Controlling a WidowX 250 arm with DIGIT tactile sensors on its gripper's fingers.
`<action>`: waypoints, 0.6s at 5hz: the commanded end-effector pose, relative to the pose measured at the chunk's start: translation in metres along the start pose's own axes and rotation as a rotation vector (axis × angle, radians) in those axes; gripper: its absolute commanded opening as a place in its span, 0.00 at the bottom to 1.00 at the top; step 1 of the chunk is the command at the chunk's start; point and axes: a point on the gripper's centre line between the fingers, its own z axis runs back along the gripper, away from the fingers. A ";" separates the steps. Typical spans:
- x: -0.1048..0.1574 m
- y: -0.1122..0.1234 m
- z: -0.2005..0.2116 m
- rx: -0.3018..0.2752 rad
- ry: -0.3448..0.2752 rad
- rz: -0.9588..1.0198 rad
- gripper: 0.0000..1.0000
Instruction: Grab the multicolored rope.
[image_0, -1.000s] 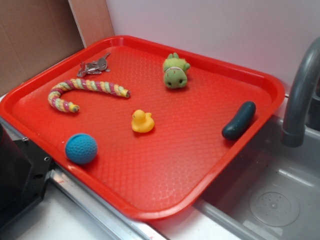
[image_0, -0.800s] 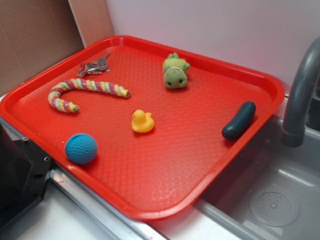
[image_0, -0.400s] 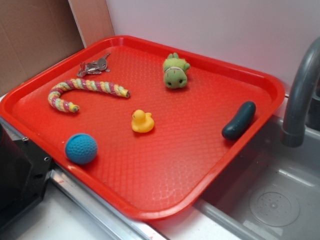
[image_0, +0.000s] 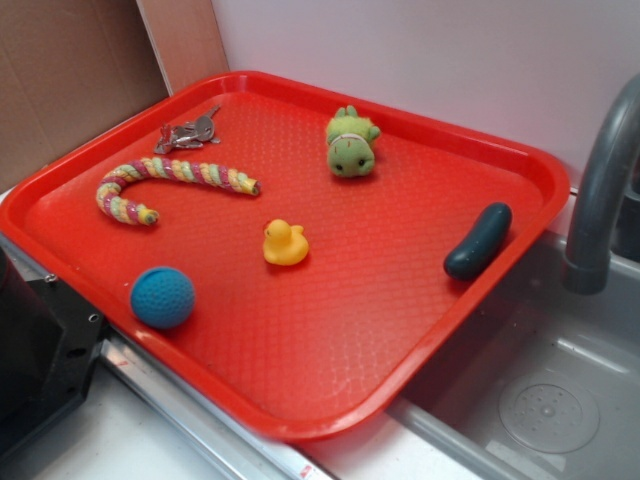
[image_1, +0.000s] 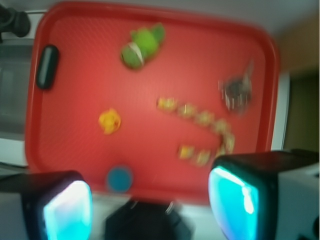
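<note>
The multicolored rope (image_0: 170, 183) lay curved like a cane in the far left part of the red tray (image_0: 330, 425), just near the keys (image_0: 187, 131). The yellow duck (image_0: 284, 243) sat to its right. The gripper (image_1: 150, 200) hung above the tray's near edge, fingers (image_1: 235, 197) wide apart, holding nothing.

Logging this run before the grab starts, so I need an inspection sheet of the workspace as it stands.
Surface: red tray, dimpled, resting beside a sink.
Job's things: multicolored rope, cane-curved, lying flat at the tray's left, untouched.
Clutter: keys just behind the rope; green plush; yellow duck; blue ball; dark pickle at the right rim.
Grippers: pincer open, high above the tray's near edge, holding nothing.
Cables: nothing seen.
Surroundings: grey faucet, white wall, cardboard at left.
</note>
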 end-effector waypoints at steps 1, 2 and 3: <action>0.020 0.027 -0.030 0.196 0.008 -0.489 1.00; 0.035 0.027 -0.044 0.153 0.034 -0.745 1.00; 0.041 0.030 -0.057 0.154 0.091 -0.751 1.00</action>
